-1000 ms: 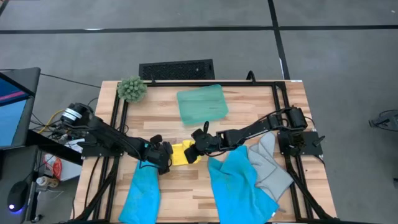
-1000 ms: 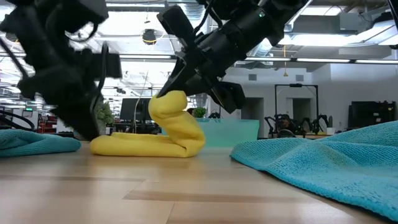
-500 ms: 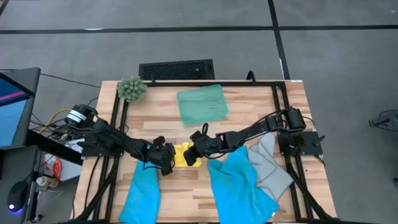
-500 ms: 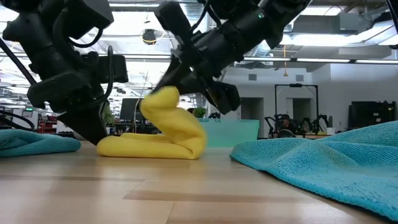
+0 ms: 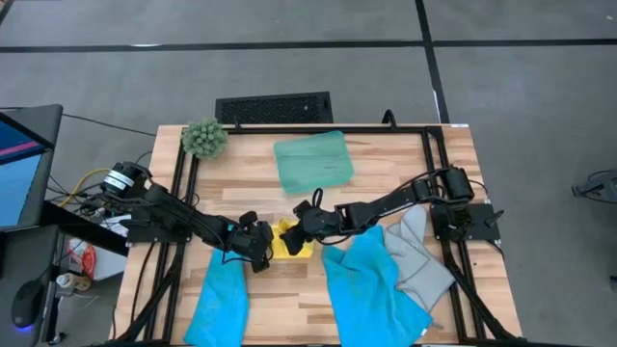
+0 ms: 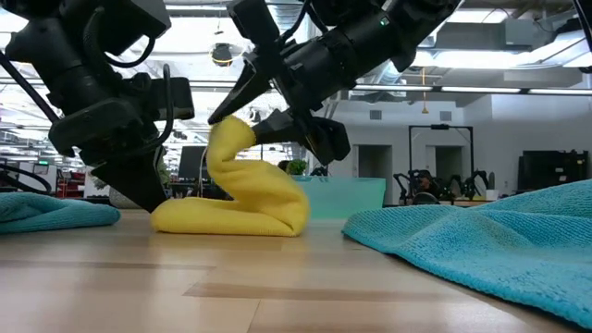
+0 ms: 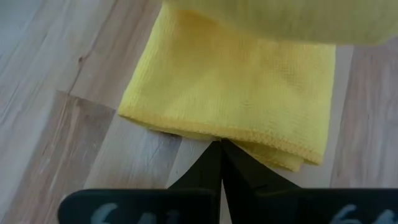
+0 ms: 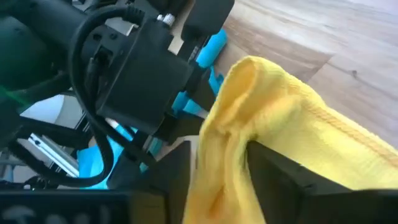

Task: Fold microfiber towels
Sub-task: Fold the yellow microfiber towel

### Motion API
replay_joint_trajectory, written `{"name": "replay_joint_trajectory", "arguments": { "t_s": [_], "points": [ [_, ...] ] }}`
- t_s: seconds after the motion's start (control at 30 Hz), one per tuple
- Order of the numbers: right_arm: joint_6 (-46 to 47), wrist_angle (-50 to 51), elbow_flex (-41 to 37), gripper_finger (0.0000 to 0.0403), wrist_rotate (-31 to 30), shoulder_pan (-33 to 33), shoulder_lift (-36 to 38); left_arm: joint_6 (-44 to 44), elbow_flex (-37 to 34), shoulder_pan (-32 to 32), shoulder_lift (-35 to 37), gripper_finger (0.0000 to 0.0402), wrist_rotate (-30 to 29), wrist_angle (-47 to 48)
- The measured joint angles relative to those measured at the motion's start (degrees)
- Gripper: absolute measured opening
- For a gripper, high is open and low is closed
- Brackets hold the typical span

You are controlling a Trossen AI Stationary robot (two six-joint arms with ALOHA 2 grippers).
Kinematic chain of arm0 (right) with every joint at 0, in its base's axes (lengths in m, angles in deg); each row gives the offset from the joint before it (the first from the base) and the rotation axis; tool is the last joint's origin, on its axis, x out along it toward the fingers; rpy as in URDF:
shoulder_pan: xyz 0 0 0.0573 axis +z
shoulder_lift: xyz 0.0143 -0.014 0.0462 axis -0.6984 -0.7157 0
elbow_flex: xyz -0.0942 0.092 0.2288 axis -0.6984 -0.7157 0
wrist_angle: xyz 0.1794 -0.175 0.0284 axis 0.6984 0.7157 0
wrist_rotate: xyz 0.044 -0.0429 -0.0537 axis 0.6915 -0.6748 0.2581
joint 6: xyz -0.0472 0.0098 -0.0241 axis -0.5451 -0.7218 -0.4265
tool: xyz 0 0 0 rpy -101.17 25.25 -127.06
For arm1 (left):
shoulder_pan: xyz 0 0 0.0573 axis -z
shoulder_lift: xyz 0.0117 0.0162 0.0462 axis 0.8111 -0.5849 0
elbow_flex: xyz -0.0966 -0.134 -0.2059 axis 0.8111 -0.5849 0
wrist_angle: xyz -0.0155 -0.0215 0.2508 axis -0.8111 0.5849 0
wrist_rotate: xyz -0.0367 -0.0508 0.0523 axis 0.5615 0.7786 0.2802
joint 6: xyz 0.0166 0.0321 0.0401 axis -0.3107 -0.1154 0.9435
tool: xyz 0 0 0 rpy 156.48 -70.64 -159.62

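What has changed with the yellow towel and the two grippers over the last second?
The right gripper, now opening around the yellow towel, has carried its raised flap further over toward the left gripper. The left gripper, fingers shut, has slid in along the table to the towel's edge. The blue towels, grey towel and tray stayed put.

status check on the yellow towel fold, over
Right gripper opening around yellow towel's raised edge. Left gripper shut, pinning the towel's near edge to the table. Nothing in the way.
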Motion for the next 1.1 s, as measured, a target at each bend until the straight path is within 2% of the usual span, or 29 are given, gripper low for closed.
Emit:
{"name": "replay_joint_trajectory", "arguments": {
  "t_s": [0.2, 0.33, 0.5, 0.63, 0.77, 0.87, 0.97, 1.1],
  "points": [
    [-0.1, -1.5, 0.0, 0.0233, 0.0, -0.2, 0.0, -0.2, 0.0, 0.0, 0.1, 0.0000, 0.7, 0.1],
    [-1.1, 0.3, 0.0, 0.0237, 0.2, -0.4, 0.9, -0.8, 0.0, 0.0, 2.0, 0.0000, 3.7, 3.3],
    [-2.5, 3.7, 0.0, 0.0226, -1.8, 2.5, 1.9, -4.0, 0.0, 0.7, 9.5, 0.0000, 5.0, 12.3],
    [-3.0, 6.6, 0.0, 0.0216, -8.7, 6.0, 1.4, -6.1, 0.0, 3.7, 16.8, 0.0000, 0.4, 13.8],
    [-2.6, 9.0, -1.7, 0.0206, -15.8, 8.2, 0.9, -6.2, 0.0, 7.2, 21.1, 0.0000, -9.8, 10.3],
    [-2.6, 8.5, -2.5, 0.0198, -17.8, 8.6, 1.1, -3.5, 0.0, 8.6, 20.9, 0.0000, -15.9, 5.0],
    [-2.4, 8.5, -3.8, 0.0189, -17.9, 8.5, 1.0, -0.1, 0.1, 8.3, 17.8, 0.0000, -15.7, -0.6],
    [-1.0, 8.6, -5.3, 0.0179, -17.9, 8.9, 0.9, 1.6, 0.1, 7.4, 11.1, 0.0000, -12.2, -5.0]
  ]
}}
